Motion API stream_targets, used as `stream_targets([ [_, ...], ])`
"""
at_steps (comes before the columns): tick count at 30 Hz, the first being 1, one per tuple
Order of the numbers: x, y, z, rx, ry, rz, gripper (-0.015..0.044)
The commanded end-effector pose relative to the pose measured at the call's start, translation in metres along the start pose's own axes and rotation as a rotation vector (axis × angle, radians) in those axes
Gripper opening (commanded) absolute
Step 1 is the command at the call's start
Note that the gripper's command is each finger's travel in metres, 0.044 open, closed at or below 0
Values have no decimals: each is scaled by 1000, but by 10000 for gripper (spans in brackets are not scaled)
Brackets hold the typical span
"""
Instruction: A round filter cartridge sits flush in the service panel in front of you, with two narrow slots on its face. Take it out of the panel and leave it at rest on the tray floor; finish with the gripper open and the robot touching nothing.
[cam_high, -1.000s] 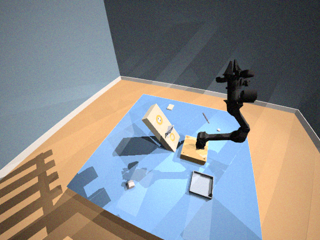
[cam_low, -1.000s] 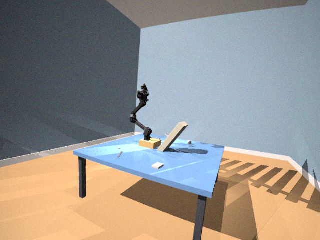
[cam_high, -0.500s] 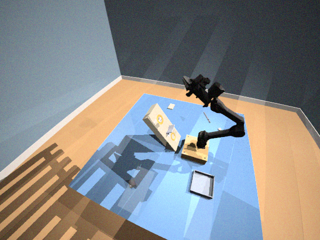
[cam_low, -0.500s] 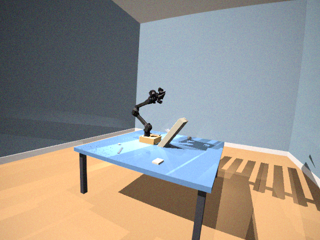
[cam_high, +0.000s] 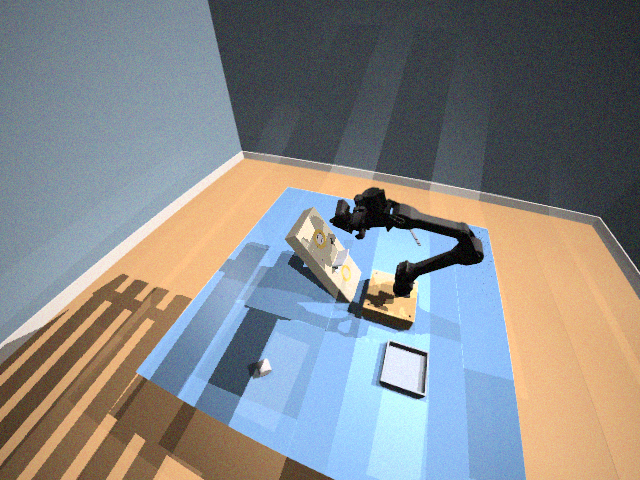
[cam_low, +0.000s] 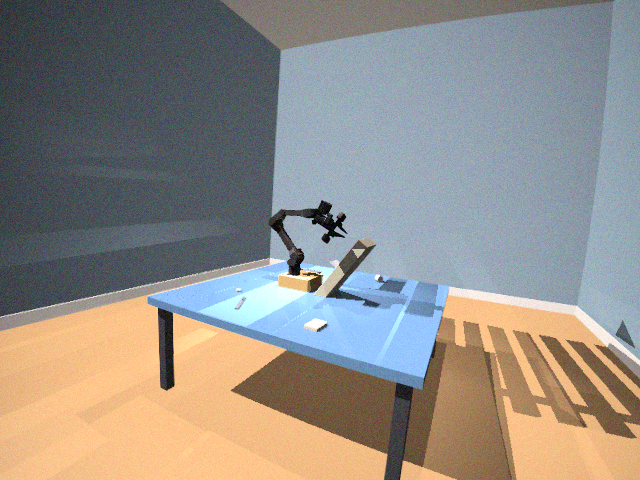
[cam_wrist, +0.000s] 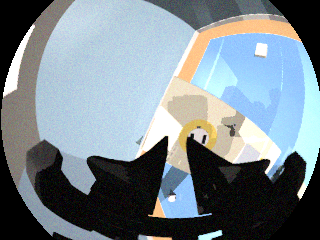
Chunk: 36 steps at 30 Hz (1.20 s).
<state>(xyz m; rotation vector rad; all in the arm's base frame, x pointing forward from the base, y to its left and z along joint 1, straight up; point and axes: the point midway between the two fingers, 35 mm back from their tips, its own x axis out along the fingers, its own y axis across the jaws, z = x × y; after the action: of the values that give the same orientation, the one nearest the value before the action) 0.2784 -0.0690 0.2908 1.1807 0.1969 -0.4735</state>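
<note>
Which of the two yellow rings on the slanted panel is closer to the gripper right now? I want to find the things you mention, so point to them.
The upper yellow ring (cam_high: 315, 242) (cam_wrist: 213, 136), around the slotted white disc near the panel's raised end; the other sits lower, beyond the white flap.

Open air before the tilted panel (cam_high: 326, 258) (cam_low: 345, 268) (cam_wrist: 225, 117).

Matte black arm, boxy joints, pointed fingers

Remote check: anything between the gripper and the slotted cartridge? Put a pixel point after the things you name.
Nothing visible stands between the gripper (cam_high: 345, 229) (cam_low: 345, 233) (cam_wrist: 177, 141) and the cartridge (cam_high: 320, 238) (cam_wrist: 199, 136). The panel's white flap (cam_high: 340, 258) sits off to one side of it.
</note>
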Motion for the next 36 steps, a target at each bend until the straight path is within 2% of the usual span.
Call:
stream_targets([
  [1,13,-38,-27,36,127,-150,100],
  [14,14,-38,-27,36,127,-150,100],
  [36,49,-42,-31,36,126,-148,100],
])
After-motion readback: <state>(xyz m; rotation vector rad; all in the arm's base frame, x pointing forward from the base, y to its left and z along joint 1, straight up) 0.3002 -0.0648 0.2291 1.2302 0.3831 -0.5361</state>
